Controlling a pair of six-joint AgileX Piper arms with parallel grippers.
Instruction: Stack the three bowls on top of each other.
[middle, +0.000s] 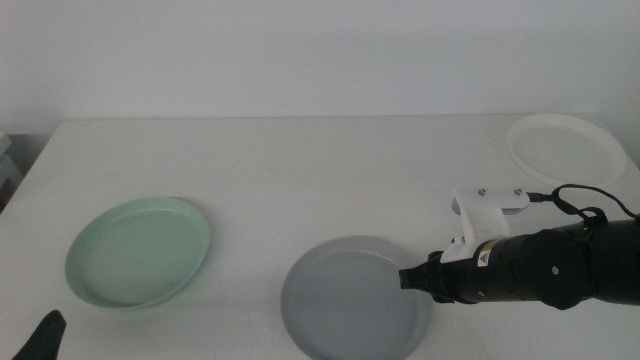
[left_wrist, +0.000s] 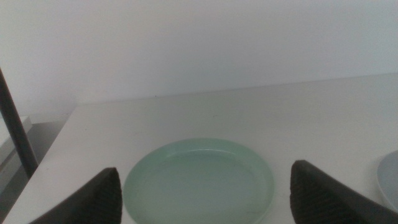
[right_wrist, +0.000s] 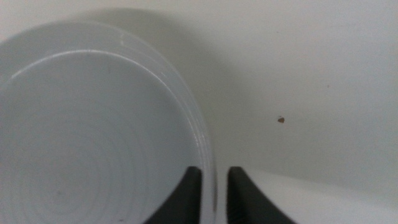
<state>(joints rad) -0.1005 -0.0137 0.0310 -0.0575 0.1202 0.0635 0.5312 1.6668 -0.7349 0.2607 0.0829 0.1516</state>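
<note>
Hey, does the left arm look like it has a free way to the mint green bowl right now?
Probably yes. The left end effector waits raised at the table's near edge, open and facing the mint green bowl, with only bare table between. The right end effector is busy at the grey bowl's rim.

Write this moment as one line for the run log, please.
right gripper: jaws astride grey bowl rim | left gripper: open, waiting, facing green bowl | white bowl: apart | stacked: none

a white table (middle: 300, 170) fills most of the scene — matte, evenly lit, soft shadows only. behind it stands a plain pale wall (middle: 320, 50); a dark post (left_wrist: 15, 124) rises beside the table's edge.
</note>
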